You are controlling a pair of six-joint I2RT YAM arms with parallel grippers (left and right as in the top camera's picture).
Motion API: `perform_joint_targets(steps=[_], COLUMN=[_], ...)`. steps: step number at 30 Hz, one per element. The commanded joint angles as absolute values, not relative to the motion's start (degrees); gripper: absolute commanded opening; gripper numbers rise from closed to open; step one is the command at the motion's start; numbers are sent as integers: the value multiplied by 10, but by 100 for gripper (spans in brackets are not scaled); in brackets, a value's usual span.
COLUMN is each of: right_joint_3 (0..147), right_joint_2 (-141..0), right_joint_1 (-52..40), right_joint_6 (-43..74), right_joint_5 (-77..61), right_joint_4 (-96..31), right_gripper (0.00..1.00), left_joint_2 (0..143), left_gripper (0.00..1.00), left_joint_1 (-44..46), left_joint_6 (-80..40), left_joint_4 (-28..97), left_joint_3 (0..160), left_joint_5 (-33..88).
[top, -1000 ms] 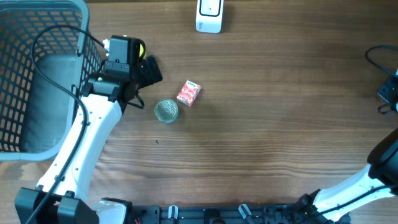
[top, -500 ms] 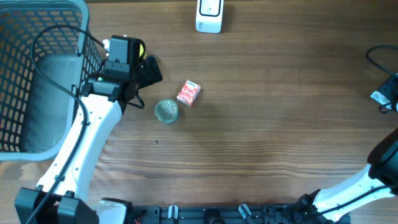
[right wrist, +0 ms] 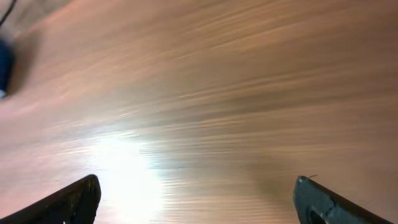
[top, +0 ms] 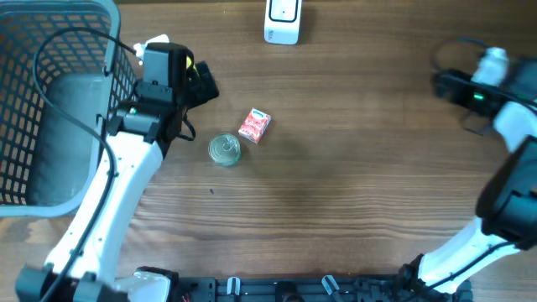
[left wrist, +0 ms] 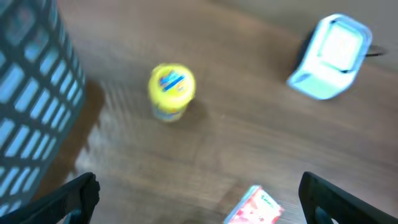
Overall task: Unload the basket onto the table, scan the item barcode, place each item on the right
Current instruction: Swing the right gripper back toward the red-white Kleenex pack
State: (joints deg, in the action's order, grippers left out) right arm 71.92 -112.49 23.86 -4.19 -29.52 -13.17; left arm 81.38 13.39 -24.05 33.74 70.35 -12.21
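A white barcode scanner (top: 282, 21) stands at the far edge of the table and shows pale blue (left wrist: 333, 56) in the left wrist view. A small red carton (top: 254, 126) lies mid-table with a round tin can (top: 224, 149) just to its left. The left wrist view, blurred, shows a small yellow-topped jar (left wrist: 171, 90) ahead and the red carton (left wrist: 258, 208) low between my fingers. My left gripper (top: 201, 88) (left wrist: 199, 202) is open and holds nothing. My right gripper (top: 443, 83) (right wrist: 202, 199) is open over bare wood at the far right.
A grey plastic basket (top: 33, 109) fills the left end of the table, and its mesh (left wrist: 31, 93) sits close on the left in the wrist view. Black cables (top: 466, 126) lie by the right arm.
The right arm has swung in from the right edge to the far right of the table, and its jaws have opened. The left arm has shifted slightly toward the far edge.
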Motion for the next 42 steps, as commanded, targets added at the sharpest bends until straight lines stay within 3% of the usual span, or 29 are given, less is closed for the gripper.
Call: perform_joint_targets(steps=[1,5,9,12,16,25,34,42], right_joint_3=[721,721,721,721,721,721,721,721], right_joint_2=[-1098,-1090,-1090,-1090,-1091,-1093,-1116,-1194], right_joint_1=[150,58,2,-29,-82,-209,-227,-237], right_joint_6=[-48,34,56,132,324,537,550,605], right_joint_5=[-284,-336,-368,-374,-382,-365,-311,-404], right_joint_4=[-151,-203,-207,-198,-204,-212,-190,-86], right_gripper=[100,100,100,100,100,96,96,97], left_joint_2=[754,750,750,750,759,796,831,903], left_gripper=[100,100,100,100,100,100,100,100], left_joint_1=[168,165,142,142,142,142,142,142], left_joint_6=[-153,-220,-227,-208,-208,-213,-213,-215], left_joint_4=[343,395,395,408,426,445,442,416], left_joint_3=[705,705,705,704,698,690,690,690], left_joint_5=[-142,-233,-198,-196,-195,-196,-195,-178])
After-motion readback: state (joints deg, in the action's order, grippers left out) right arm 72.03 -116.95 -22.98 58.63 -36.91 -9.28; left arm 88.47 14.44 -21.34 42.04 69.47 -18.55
